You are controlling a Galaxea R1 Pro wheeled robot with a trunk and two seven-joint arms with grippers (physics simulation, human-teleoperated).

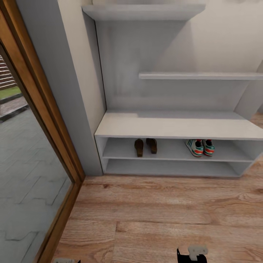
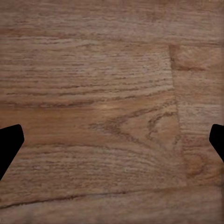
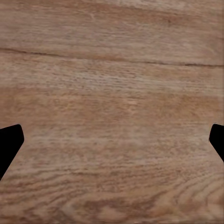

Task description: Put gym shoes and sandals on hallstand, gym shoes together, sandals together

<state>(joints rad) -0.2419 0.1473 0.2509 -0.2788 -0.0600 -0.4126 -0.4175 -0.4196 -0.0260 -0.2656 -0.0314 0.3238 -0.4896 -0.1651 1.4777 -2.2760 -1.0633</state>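
Observation:
The pale grey hallstand [image 1: 175, 126] stands against the wall ahead. On its upper open tier two dark brown sandals [image 1: 145, 146] lie side by side at the left. Two cream gym shoes [image 1: 199, 147] with green stripes and red accents sit together at the right of the same tier. My left gripper [image 2: 112, 144] is open over bare corridor floor [image 2: 93, 93], holding nothing. My right gripper [image 3: 112, 144] is open too, with wood planks [image 3: 112, 93] under it. A part of the right arm [image 1: 193, 254] shows low in the head view.
A wood-framed glass door [image 1: 40, 120] fills the left side, with a grey wall post [image 1: 69, 91] beside the hallstand. Staggered shelves [image 1: 199, 75] rise above the bench. Plank floor [image 1: 164, 215] stretches between me and the hallstand.

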